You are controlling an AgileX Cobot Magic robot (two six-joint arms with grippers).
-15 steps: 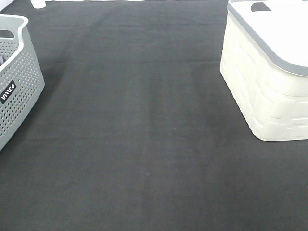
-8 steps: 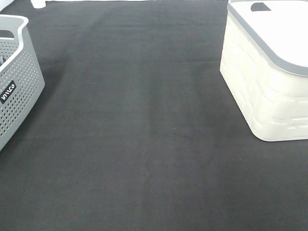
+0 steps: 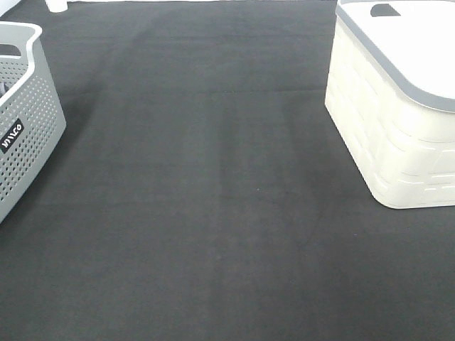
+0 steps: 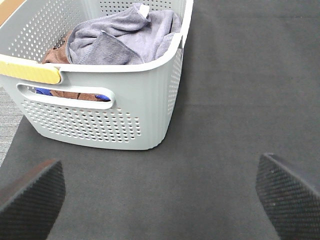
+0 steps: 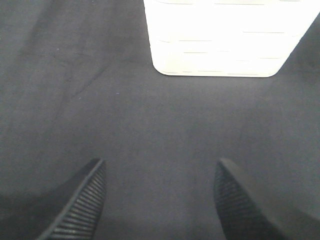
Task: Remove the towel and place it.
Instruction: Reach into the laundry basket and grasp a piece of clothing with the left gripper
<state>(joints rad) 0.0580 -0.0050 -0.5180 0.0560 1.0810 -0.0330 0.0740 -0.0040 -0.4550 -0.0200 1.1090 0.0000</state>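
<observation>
1. Black ribbed pads (image 4: 30, 200) of the left gripper (image 4: 159, 200) are standing wide apart. They are holding nothing and hanging over bare dark mat (image 4: 240, 100).
2. The right gripper (image 5: 162, 200) is likewise hanging over the mat with its jaws spread and empty. Neither arm is showing in the high view.
3. Just ahead of the left gripper, the grey basket (image 4: 100, 120) is sitting on the mat, near the jaws but not under them.
4. Inside the basket, the towel (image 4: 125, 35) is lying crumpled on top, against the rim nearest the gripper. Its white tag (image 4: 144, 10) is poking up, and a brown cloth (image 4: 52, 55) is lying beside it and partly beneath it.
5. Farther ahead of the right gripper, the white bin (image 5: 225, 40) is standing well apart from it.
6. The task appears to be only starting, at the reach toward the basket, since the towel is not yet being touched.
7. The next move is probably calling for the left gripper to go forward over the rim and come down on a raised fold of the towel. It should be closing on that fold alone, leaving the brown cloth, then lifting clear of the basket wall. Where the towel is meant to go I cannot tell, though the open mat between basket and bin is looking likely.
</observation>
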